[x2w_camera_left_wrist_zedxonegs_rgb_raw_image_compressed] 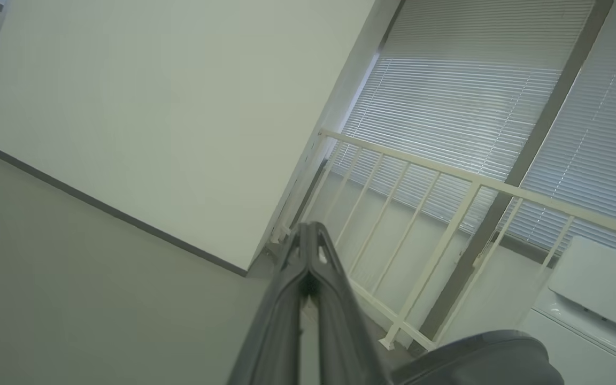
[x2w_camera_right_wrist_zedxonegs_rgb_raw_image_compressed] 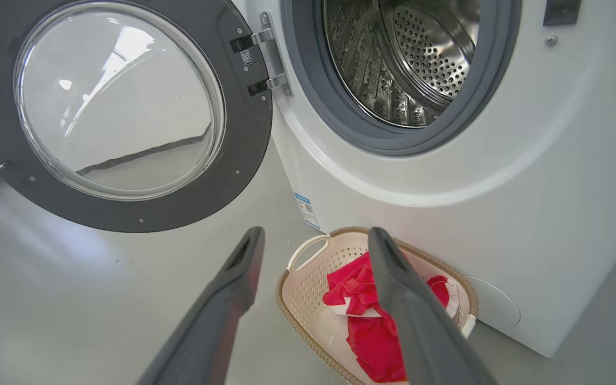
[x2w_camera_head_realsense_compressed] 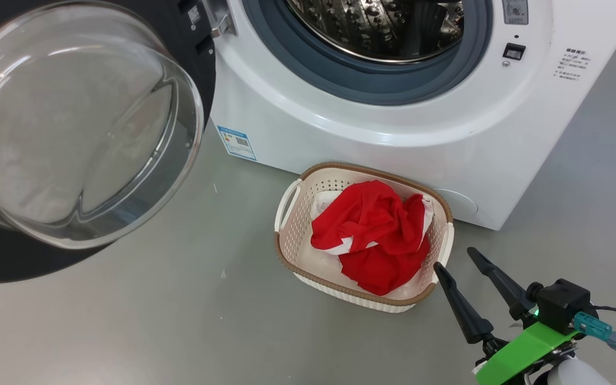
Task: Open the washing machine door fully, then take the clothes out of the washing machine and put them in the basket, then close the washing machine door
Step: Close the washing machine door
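The washing machine [x2w_camera_head_realsense_compressed: 393, 117] [x2w_camera_right_wrist_zedxonegs_rgb_raw_image_compressed: 500, 160] stands on the floor with its steel drum [x2w_camera_head_realsense_compressed: 383, 27] [x2w_camera_right_wrist_zedxonegs_rgb_raw_image_compressed: 399, 59] showing bare. Its door [x2w_camera_head_realsense_compressed: 72, 133] [x2w_camera_right_wrist_zedxonegs_rgb_raw_image_compressed: 121, 112] hangs swung wide open to the left, glass bowl toward me. The cream basket [x2w_camera_head_realsense_compressed: 286, 214] [x2w_camera_right_wrist_zedxonegs_rgb_raw_image_compressed: 308, 278] sits on the floor against the machine's front, holding the red and white clothes [x2w_camera_head_realsense_compressed: 377, 230] [x2w_camera_right_wrist_zedxonegs_rgb_raw_image_compressed: 356, 289]. My right gripper [x2w_camera_head_realsense_compressed: 455, 256] [x2w_camera_right_wrist_zedxonegs_rgb_raw_image_compressed: 313, 240] hovers open and empty just right of the basket's near corner. My left gripper [x2w_camera_left_wrist_zedxonegs_rgb_raw_image_compressed: 308, 235] is shut on nothing and points at a wall and a railing.
Grey floor [x2w_camera_head_realsense_compressed: 179, 321] spreads left and in front of the basket. In the left wrist view a cream railing [x2w_camera_left_wrist_zedxonegs_rgb_raw_image_compressed: 447, 214] runs before window blinds, and a second white appliance [x2w_camera_left_wrist_zedxonegs_rgb_raw_image_compressed: 597, 299] sits at the lower right.
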Robot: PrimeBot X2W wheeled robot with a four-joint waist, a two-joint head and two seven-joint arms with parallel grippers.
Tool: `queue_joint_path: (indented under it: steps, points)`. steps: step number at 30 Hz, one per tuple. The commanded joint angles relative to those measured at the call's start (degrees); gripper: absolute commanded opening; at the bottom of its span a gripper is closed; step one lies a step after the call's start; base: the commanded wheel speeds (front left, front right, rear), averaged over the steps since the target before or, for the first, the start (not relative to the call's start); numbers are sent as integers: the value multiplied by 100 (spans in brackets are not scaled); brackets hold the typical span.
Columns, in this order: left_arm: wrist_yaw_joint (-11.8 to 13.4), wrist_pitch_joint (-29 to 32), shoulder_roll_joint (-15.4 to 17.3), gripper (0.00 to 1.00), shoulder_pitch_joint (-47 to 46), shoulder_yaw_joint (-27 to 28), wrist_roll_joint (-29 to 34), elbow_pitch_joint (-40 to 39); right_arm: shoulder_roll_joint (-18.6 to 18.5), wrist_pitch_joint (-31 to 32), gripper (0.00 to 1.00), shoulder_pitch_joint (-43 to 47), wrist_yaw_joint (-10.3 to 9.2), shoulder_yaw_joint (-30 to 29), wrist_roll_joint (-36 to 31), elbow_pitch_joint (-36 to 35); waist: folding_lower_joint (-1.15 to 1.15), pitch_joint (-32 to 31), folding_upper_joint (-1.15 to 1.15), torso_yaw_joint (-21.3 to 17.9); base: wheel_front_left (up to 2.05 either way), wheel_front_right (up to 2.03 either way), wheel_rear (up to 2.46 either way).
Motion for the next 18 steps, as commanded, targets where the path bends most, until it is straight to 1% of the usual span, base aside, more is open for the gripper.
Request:
queue_joint_path:
  steps: [1, 4, 7, 13, 14, 18]
  points:
    - [-32, 296, 538, 0, -254, -24, -129, 213, -68, -37, 100, -123, 36, 95, -19, -131, 0, 20, 0, 2, 0, 0, 0]
    - [-32, 1050, 679, 0, -558, -217, -292, 841, -85, -37, 100, -116, 36, 123, -15, -120, 0, 39, 0, 37, 0, 0, 0]
    - [-32, 1541, 782, 0, -790, -332, -390, 1272, -111, -37, 100, -114, 36, 148, -12, -120, 0, 73, 0, 76, 0, 0, 0]
    - [-17, 2283, 910, 0, -1141, -532, -462, 1823, -142, -37, 100, -142, 36, 153, -26, -157, 0, 169, 0, 111, 0, 0, 0]
    - [-17, 2283, 910, 0, -1141, -532, -462, 1823, -142, -37, 100, -142, 36, 153, -26, -157, 0, 169, 0, 111, 0, 0, 0]
    - [-13, 2668, 914, 0, -1268, -589, -540, 2035, -157, -37, 100, -151, 36, 177, -23, -182, 0, 230, 0, 100, 0, 0, 0]
